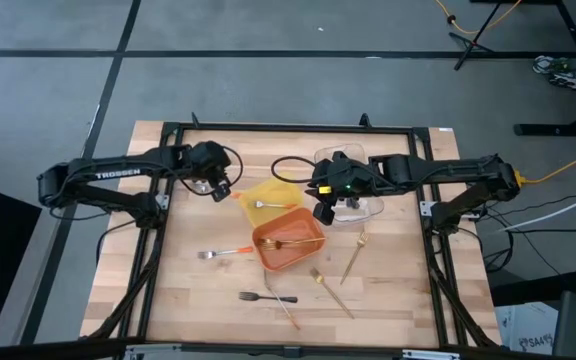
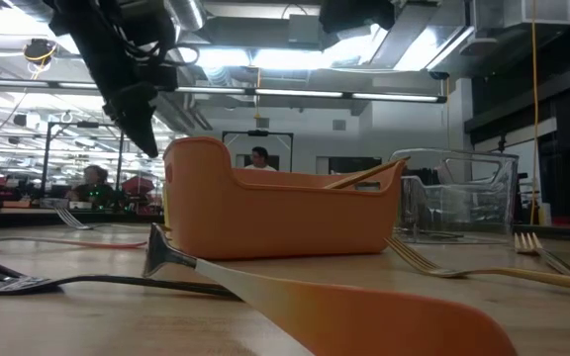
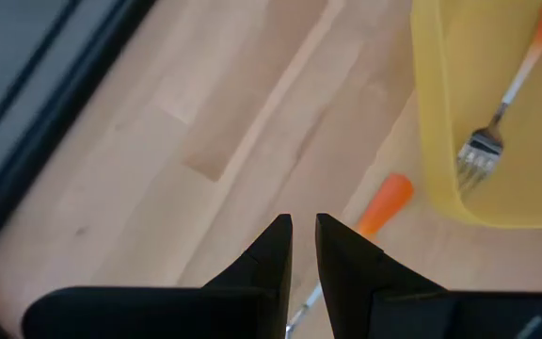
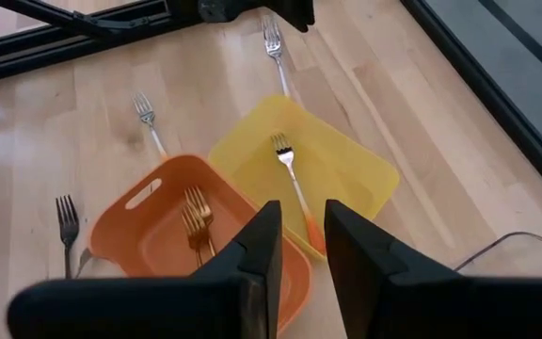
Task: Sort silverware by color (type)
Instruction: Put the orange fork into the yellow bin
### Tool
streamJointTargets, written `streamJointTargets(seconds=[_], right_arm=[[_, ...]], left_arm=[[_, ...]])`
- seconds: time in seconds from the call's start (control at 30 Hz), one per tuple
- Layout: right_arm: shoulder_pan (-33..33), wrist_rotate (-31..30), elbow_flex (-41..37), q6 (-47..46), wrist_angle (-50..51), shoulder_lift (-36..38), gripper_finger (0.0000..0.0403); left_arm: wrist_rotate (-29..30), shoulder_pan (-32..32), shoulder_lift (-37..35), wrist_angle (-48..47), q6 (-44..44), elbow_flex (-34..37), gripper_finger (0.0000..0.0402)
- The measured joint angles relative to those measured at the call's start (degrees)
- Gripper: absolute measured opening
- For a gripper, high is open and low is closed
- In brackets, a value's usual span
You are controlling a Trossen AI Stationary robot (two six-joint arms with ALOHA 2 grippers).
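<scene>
My left gripper hovers over the table beside the yellow tray. Its fingers stand a narrow gap apart with nothing between them. Below it an orange-handled fork lies on the wood. A second orange-handled fork lies in the yellow tray. Gold forks lie in the orange tray. My right gripper hangs above the trays, slightly open and holding nothing.
A clear tray stands under the right arm. Loose on the wood lie an orange-handled fork, a black fork and gold utensils. A black frame borders the table.
</scene>
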State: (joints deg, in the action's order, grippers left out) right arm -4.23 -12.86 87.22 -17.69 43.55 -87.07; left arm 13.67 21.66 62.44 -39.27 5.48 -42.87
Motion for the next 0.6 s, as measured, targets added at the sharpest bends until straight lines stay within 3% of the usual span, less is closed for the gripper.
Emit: streamJointTargets(seconds=[0.33,0.6], right_arm=[[0.0,0.0,0.0,0.0,0.0,0.0,0.0074],[0.0,0.1,0.0,0.0,0.0,0.0,0.0074]], left_arm=[[-10.6,4.8,5.4,-1.3,0.2,0.0,0.0048],[-7.2,6.7,10.0,-1.2,-8.7,0.0,0.0072]])
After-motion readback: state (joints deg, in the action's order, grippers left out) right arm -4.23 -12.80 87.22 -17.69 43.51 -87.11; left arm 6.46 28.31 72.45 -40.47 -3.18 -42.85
